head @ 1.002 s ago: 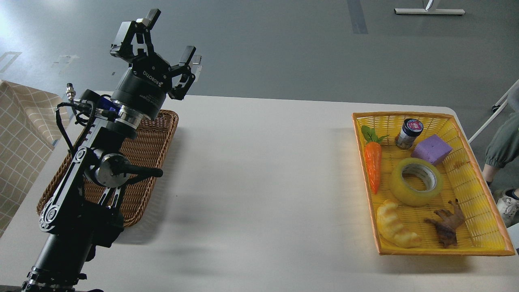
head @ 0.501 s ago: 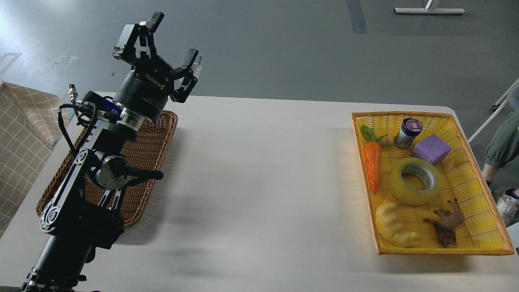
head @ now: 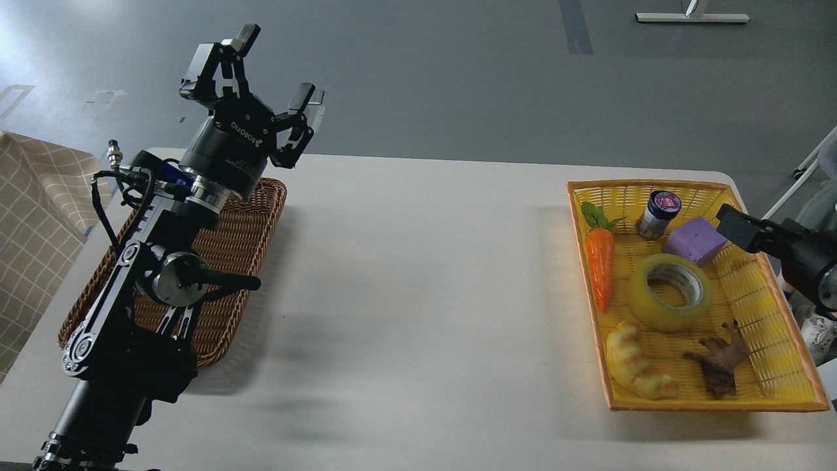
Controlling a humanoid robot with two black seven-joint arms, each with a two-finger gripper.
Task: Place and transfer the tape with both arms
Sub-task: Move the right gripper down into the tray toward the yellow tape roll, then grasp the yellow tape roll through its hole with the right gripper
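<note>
**Tape sits in the yellow basket, both hands off it**

Nearest the viewer, on the right of the white surface point(head: 418, 294), a yellow basket point(head: 778, 340) holds a pale croissant toy point(head: 631, 363) and a brown animal figure point(head: 719, 363) at its near end. Just behind them the tape point(head: 670, 292) lies flat, its printed core facing up, nothing touching it. An orange carrot toy point(head: 601, 265) lies along the basket's left wall; a purple block point(head: 695, 240) and a small dark-lidded jar point(head: 659, 214) stand at the far end.

The right hand point(head: 745, 230) pokes in from the right edge, above the basket's right side near the purple block. Its dark tip is all that shows, so I cannot tell how its fingers stand.

On the left, a brown wicker tray point(head: 252, 235) rests on the surface, partly hidden by the left arm. Farther back, the left hand point(head: 261, 78) is raised high, fingers spread wide apart, holding nothing.
</note>
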